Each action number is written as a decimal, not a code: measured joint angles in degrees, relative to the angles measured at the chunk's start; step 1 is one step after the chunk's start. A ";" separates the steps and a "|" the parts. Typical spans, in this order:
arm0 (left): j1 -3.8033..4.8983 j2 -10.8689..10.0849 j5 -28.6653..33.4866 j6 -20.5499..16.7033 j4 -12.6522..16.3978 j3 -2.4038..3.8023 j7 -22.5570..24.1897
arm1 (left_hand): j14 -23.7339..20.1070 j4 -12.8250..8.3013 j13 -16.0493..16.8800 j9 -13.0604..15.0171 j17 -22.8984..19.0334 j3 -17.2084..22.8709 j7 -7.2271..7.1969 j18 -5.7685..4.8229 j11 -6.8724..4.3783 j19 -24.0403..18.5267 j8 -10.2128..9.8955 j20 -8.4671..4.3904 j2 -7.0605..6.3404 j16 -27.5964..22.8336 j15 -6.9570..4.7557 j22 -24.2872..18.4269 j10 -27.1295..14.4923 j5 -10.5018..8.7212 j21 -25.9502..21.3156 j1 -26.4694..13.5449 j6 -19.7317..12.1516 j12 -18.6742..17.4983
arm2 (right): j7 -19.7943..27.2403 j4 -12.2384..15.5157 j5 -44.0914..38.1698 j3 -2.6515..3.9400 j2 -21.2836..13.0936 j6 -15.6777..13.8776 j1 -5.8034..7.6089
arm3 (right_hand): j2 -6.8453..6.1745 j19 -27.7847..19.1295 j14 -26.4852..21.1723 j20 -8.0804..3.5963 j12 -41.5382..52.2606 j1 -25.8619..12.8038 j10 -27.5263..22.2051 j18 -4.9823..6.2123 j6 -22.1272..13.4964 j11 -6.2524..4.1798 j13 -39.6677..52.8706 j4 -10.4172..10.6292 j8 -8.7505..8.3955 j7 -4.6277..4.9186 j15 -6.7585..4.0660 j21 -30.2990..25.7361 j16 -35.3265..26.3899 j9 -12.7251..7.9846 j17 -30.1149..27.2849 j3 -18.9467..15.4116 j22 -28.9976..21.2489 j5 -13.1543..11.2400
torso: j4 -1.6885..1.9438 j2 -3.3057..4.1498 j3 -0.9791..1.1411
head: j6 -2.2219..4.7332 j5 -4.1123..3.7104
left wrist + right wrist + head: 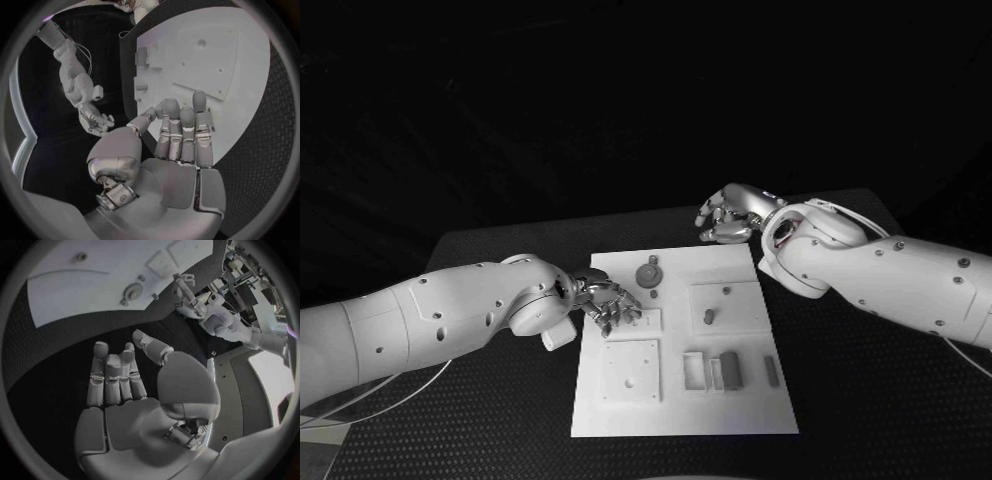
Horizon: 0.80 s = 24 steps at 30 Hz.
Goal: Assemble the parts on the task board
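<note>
**Both hands empty, parts on board**

Left hand [606, 300] hovers over the board's [740, 405] left edge, fingers curled and mostly closed, holding nothing. Right hand [730, 214] sits over the counter [877, 400] just past the board's far edge, fingers loosely spread, also empty. On the board: round part [648, 273] near the far-left area, small peg [708, 316] in the mid-right square plate, upright blocks [728, 370] near the middle of the near half. Board lies flat mid-counter.
</note>
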 measured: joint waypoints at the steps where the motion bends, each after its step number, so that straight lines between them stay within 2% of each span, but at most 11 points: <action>1: 0.12 0.43 -0.58 0.57 -0.25 0.01 -0.93 | -0.04 0.00 0.71 0.56 0.27 0.00 -0.04 0.00 -0.05 0.19 -0.13 -0.19 0.00 0.63 -0.04 0.00 0.00 -0.16 0.90 0.00 0.04 0.77 | 0.10 -0.72 0.20 0.04 -0.08 -0.10 0.51 | 0.00 0.00 0.00 0.00 0.00 0.00 0.00 0.00 0.00 0.00 0.00 0.00 0.00 0.00 0.00 0.00 0.00 0.00 -0.01 0.00 0.00 0.00 | 0.00 0.00 0.01 | -0.03 -0.01; 3: 0.28 1.07 -1.42 1.28 -0.68 0.01 -2.29 | -0.34 0.00 2.45 1.98 0.87 0.00 -0.29 0.00 -0.38 0.21 -0.35 -0.58 0.00 2.37 -0.36 0.00 -0.22 -0.17 3.31 0.00 -0.13 2.76 | 0.21 -1.79 0.53 0.08 -0.05 -0.19 0.96 | 0.00 0.00 0.00 0.00 0.00 0.00 0.00 0.00 -0.01 0.00 0.00 0.00 0.00 0.00 0.00 0.00 0.00 0.00 0.00 0.00 0.00 0.00 | 0.02 0.01 0.01 | -0.13 -0.07; 7: 0.55 2.65 -3.68 1.80 -1.49 0.01 -5.64 | -0.37 -0.01 5.13 3.98 1.80 -0.02 -0.48 0.00 -0.59 -0.03 -1.21 -0.82 0.00 5.37 -0.62 -0.01 -0.17 -0.24 7.76 0.00 -0.32 6.42 | 0.46 -3.70 1.54 1.22 0.20 -0.30 1.47 | 0.00 0.00 0.01 0.00 0.00 0.00 0.00 0.00 -0.01 0.00 0.00 0.00 0.00 -0.01 0.00 0.00 0.00 0.00 -0.05 0.00 0.00 0.00 | 0.04 0.02 0.04 | -0.22 -0.12; 10: 0.66 3.54 -5.72 1.72 -1.63 0.02 -7.50 | 0.60 -0.07 6.95 4.89 2.39 -0.07 -0.58 -0.01 -0.99 0.24 -2.00 -1.20 0.00 7.13 -0.48 -0.01 0.23 -0.23 10.76 0.00 -0.21 8.98 | 0.66 -4.52 2.12 1.71 0.52 -0.39 1.61 | 0.00 0.00 0.01 0.00 -0.22 0.00 0.00 0.00 -0.10 0.00 0.00 0.00 0.00 -0.10 0.01 0.00 0.00 0.00 -0.05 0.00 0.00 0.00 | 0.07 0.02 0.08 | -0.34 -0.06; 17: 0.71 4.12 -13.90 0.39 -0.16 0.00 -10.69 | 1.82 -0.07 8.84 6.20 2.81 -0.08 -0.96 -0.01 -1.42 1.07 -3.20 -1.18 -0.32 8.54 -0.03 -0.01 0.66 0.06 14.44 0.32 0.16 11.70 | 1.06 -4.96 3.29 1.91 0.64 -0.43 1.57 | 0.00 0.00 0.01 0.00 -0.22 0.00 0.00 0.00 -0.10 0.00 0.00 0.00 0.00 -0.11 0.01 0.00 0.00 0.01 -0.05 0.00 0.00 0.00 | 0.06 0.02 0.11 | -0.48 0.12; 24: 0.71 3.83 -19.07 -2.18 1.16 -0.06 -12.19 | 2.78 0.26 9.45 6.43 2.99 0.25 -1.17 -0.01 -1.58 1.78 -4.11 -1.28 -0.76 8.97 -0.09 -0.01 0.84 0.06 15.88 0.76 0.38 12.07 | 1.29 -4.81 4.11 1.97 0.53 -0.45 1.57 | 0.00 0.00 -0.01 0.00 -0.22 0.00 0.00 0.00 -0.09 0.00 0.00 0.00 0.00 -0.11 0.05 0.00 0.00 -0.03 -0.10 0.00 0.00 0.00 | 0.06 0.01 0.08 | -0.54 0.16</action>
